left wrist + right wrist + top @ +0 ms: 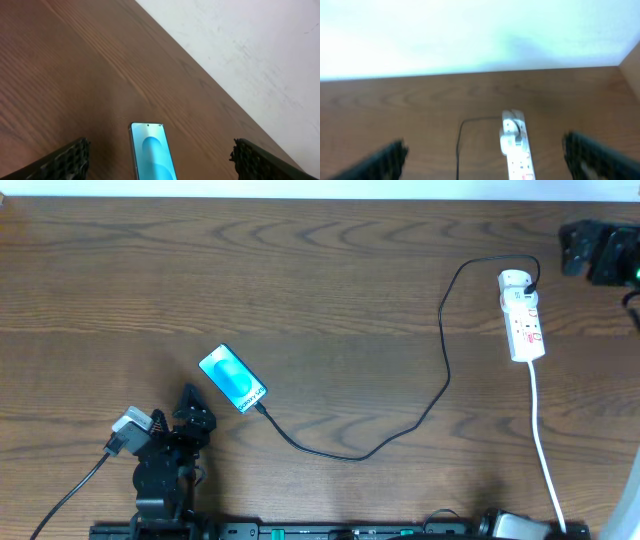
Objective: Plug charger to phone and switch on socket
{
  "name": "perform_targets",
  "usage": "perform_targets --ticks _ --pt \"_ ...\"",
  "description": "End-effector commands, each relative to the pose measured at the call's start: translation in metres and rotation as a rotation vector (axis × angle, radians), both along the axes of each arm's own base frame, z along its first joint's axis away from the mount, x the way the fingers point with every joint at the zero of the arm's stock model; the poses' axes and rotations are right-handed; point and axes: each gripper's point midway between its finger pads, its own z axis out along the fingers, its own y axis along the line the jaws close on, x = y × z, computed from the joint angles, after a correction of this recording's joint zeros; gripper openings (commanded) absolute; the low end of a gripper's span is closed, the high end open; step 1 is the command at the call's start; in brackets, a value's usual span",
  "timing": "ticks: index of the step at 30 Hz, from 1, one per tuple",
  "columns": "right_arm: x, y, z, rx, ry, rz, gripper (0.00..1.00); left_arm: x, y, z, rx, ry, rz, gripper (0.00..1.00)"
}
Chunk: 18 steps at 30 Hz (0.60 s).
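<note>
The phone (151, 152) lies just ahead of the left pincer (160, 150), seemingly untouched.

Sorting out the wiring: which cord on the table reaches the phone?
The thin black charger cable, curving from the white power strip to the middle of one short end of the phone. The thick white cord trails from the strip away from the phone.

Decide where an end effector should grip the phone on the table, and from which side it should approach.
Grip the phone across its two long edges near the middle, coming down from above. It lies flat, screen up, diagonal on the table, so only those thin edges offer opposing faces; the wrist should match the diagonal. Avoid the end where the charger cable meets it.
</note>
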Motion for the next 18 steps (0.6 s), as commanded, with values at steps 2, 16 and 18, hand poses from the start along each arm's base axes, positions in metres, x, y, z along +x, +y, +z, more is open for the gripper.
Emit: perform_targets --ticks 2,16,18 --pt "-0.020 0.032 0.000 -0.119 -0.131 0.104 0.99 -0.003 0.004 -0.013 0.018 0.042 0.019 0.91" --pt "-0.093 0.087 -0.017 -0.225 -0.725 0.186 0.99 -0.003 0.004 -0.013 0.018 0.042 0.019 0.91" --pt "-0.106 0.087 -0.029 -0.234 -0.790 0.163 0.99 -0.003 0.004 -0.013 0.018 0.042 0.019 0.91"
